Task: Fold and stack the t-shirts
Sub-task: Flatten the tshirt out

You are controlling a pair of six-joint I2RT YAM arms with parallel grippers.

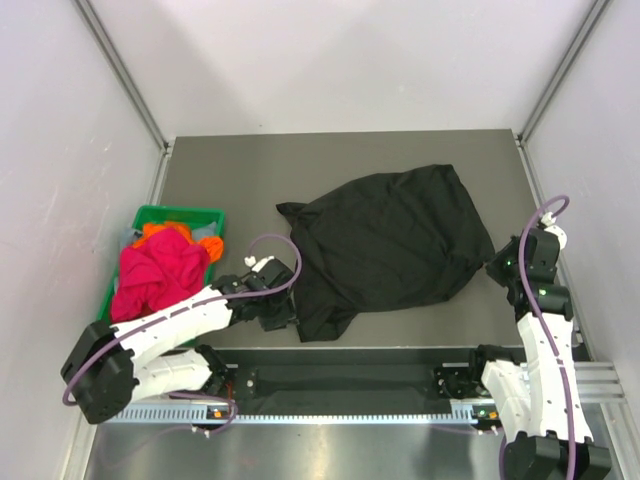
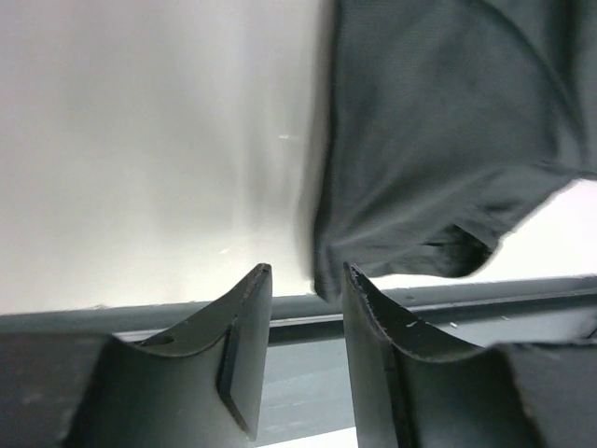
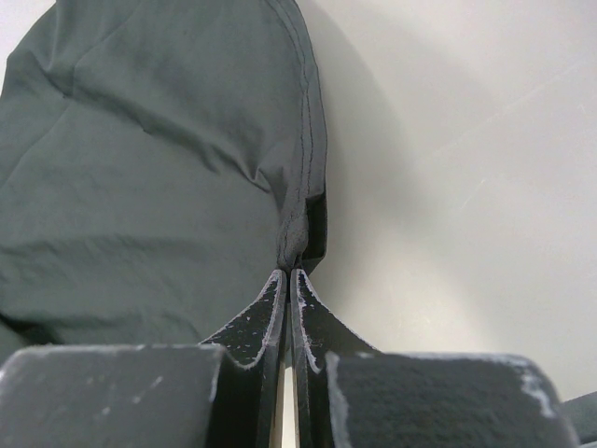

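Observation:
A black t-shirt [image 1: 390, 245] lies crumpled across the middle of the table. My right gripper [image 1: 497, 264] is shut on its right edge; in the right wrist view the hem [image 3: 300, 238] is pinched between the tips [image 3: 288, 273]. My left gripper [image 1: 283, 318] is open at the shirt's lower left corner. In the left wrist view the black cloth [image 2: 438, 140] hangs just beyond the open fingertips [image 2: 306, 273], with nothing between them. Magenta [image 1: 152, 275] and orange [image 1: 170, 232] shirts lie bunched in the bin.
A green plastic bin [image 1: 205, 214] stands at the left of the table. A metal rail [image 1: 350, 385] runs along the near edge between the arm bases. Walls enclose the table on the left, right and back.

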